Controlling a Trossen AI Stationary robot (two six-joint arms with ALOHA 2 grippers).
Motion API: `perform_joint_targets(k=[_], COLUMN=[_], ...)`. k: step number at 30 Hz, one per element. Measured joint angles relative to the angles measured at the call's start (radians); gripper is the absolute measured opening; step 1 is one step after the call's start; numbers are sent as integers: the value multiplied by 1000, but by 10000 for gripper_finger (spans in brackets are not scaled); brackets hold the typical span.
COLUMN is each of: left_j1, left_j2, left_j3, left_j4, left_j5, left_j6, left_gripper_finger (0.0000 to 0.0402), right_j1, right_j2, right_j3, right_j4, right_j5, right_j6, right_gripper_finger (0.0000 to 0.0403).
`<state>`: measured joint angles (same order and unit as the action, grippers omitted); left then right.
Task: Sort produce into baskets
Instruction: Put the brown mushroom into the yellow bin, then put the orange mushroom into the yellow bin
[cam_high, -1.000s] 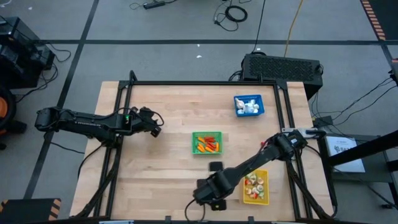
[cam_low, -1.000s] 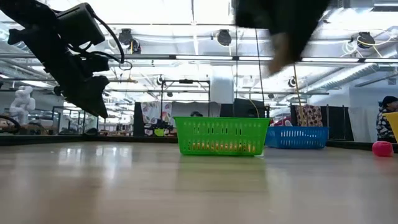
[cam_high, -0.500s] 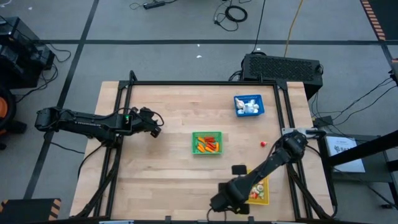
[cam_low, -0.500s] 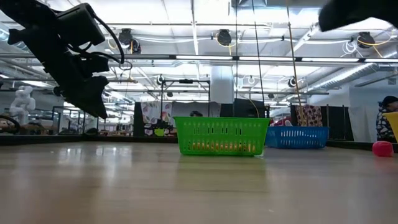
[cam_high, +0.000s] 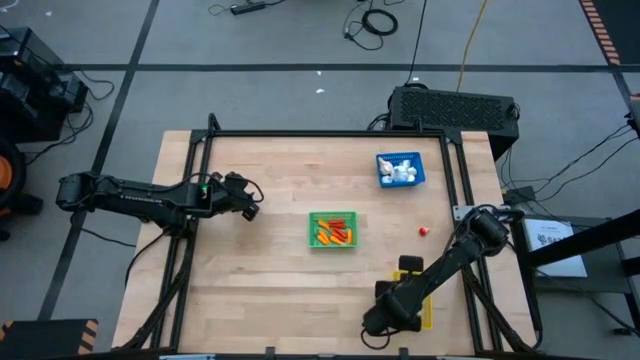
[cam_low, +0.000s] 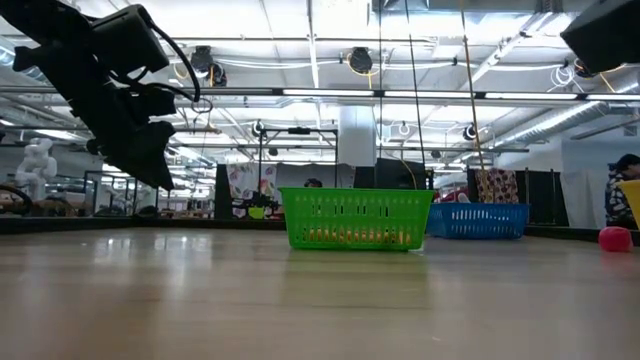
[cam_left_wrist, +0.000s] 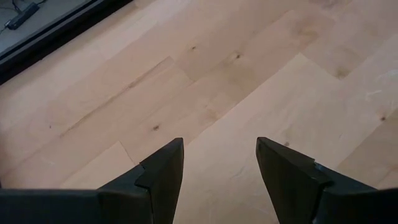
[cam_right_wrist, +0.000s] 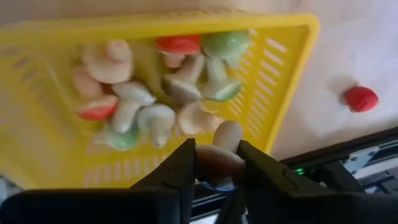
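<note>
Your table (cam_high: 270, 250) carries three baskets. The green basket (cam_high: 333, 229) sits near the middle with orange and red pieces in it, the blue basket (cam_high: 400, 168) lies toward the far right with white pieces, and the yellow basket (cam_right_wrist: 283, 68) is at the near right edge, mostly hidden under your right arm in the high view. Your left arm waits over the table's left side, its gripper (cam_left_wrist: 217, 174) hanging above bare wood with fingers parted and nothing between them. Your right gripper (cam_right_wrist: 217, 165) hovers over the yellow basket, fingers pinched on a mushroom (cam_right_wrist: 217, 152). The basket below holds more mushroom pieces, white, red and green. A red piece (cam_high: 423, 230) lies loose on the table between the blue and yellow baskets.
</note>
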<state>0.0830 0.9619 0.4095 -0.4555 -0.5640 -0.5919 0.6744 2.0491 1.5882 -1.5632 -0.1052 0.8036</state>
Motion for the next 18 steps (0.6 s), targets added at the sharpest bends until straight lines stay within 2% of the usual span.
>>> perform_joint_targets(k=[11, 18], left_j1=[0, 0], left_j2=[0, 0], left_j3=[0, 0], left_j4=[-1, -1], left_j5=[0, 0], left_j6=[-2, -2], left_gripper_finger=[210, 210], right_j1=[-8, -19], right_j2=[0, -49], right_j3=[5, 68], right_j4=[-7, -6], right_j5=[-58, -34], right_j6=[22, 21], right_gripper_finger=[174, 194])
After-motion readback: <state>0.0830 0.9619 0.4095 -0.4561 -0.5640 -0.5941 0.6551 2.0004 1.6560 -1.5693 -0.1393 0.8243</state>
